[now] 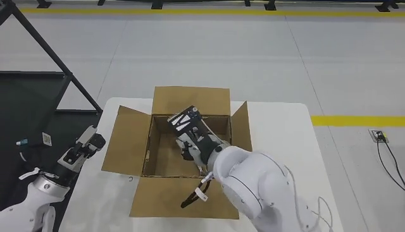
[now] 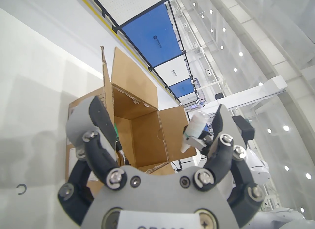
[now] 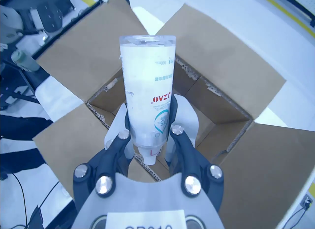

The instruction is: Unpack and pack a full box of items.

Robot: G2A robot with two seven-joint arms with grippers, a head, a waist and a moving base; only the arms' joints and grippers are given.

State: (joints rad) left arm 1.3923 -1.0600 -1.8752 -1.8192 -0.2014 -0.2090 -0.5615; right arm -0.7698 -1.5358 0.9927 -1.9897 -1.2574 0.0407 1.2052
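Holding a tube (image 3: 147, 80) over the open box (image 3: 221, 67).
My right gripper (image 3: 150, 114) clamps its cap end; my left gripper (image 2: 160, 112) hangs spread beside the box.

Left gripper (image 2: 160, 107): grey outer finger shells, black inner pads (image 2: 101, 116), black linkage bars. Silver pivot screws (image 2: 115, 178) sit under split retaining rings, and I note smaller dark socket screws in the grey base plate. There is a white label (image 2: 157, 220) on the plate, its print cut off.

Right gripper (image 3: 151, 107): whitish finger shells, blue-black linkages, domed silver screws, and the same grey plate and white label.

Top view: the right arm (image 1: 253, 184) is a smooth, rounded white casing with a thin pale cable looping along it. A black cable with a white tag hangs near its wrist. The left arm (image 1: 39, 197) is also white, with a black-and-grey end and small white tags.
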